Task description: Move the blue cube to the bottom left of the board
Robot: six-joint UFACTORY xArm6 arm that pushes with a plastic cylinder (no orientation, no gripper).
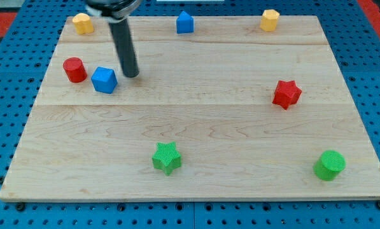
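The blue cube sits on the wooden board at the upper left. My tip rests on the board just to the right of the blue cube, a small gap apart from it. The dark rod rises from the tip toward the view's top. A red cylinder stands just left of the blue cube.
A yellow block is at the top left corner. A blue house-shaped block is at top centre, a yellow block at top right. A red star is at right, a green star at bottom centre, a green cylinder at bottom right.
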